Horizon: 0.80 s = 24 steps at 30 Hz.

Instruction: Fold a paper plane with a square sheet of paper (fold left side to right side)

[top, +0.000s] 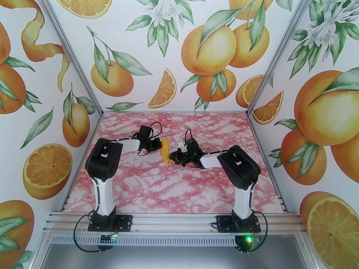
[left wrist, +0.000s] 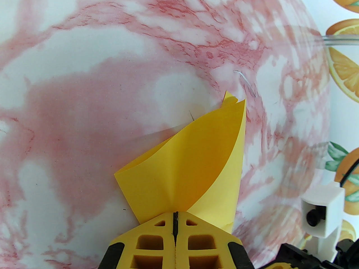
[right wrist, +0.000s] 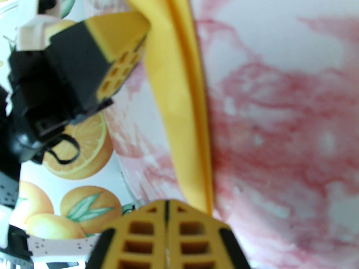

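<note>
2 closed tools: left tool (left wrist: 175,216) pinches the half-folded paper (left wrist: 190,164) above the worktop (top: 168,192); right tool (right wrist: 166,203) grip unclear. Next, flatten the crease.

Table (top: 174,195): pink-and-white marbled surface, extending beneath and all around the left claw (top: 160,146) and right claw (top: 172,158).
Back wall (top: 174,38), beyond both claws: white, printed with oranges, slices, leaves and blossom.
Side walls (top: 33,122), outboard of each claw: same print.
Aluminium posts (top: 69,49) stand at the far corners.
Slotted aluminium rail (top: 174,223) runs along the near edge, behind the claws.
</note>
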Each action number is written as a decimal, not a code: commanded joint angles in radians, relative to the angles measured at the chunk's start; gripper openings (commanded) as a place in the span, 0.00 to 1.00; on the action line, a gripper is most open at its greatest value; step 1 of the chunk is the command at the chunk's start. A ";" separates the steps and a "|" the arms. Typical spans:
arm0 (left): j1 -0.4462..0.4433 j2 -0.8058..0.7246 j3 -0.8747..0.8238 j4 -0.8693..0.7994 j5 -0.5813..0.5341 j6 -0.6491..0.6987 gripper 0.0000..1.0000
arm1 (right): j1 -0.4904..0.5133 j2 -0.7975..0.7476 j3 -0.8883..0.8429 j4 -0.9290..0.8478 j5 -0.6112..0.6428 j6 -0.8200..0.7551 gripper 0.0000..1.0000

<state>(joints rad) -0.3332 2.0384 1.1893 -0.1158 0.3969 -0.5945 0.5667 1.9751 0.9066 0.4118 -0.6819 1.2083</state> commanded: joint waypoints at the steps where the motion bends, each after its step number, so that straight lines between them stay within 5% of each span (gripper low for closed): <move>1: -0.016 0.071 -0.019 -0.099 -0.027 0.016 0.03 | 0.011 0.034 0.000 0.046 -0.017 0.019 0.04; 24: -0.016 0.073 -0.013 -0.099 -0.020 0.014 0.05 | 0.041 0.110 0.023 0.043 0.005 0.032 0.04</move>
<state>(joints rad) -0.3336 2.0441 1.1950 -0.1143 0.4072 -0.5945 0.5972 2.0499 0.9081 0.4805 -0.6888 1.2518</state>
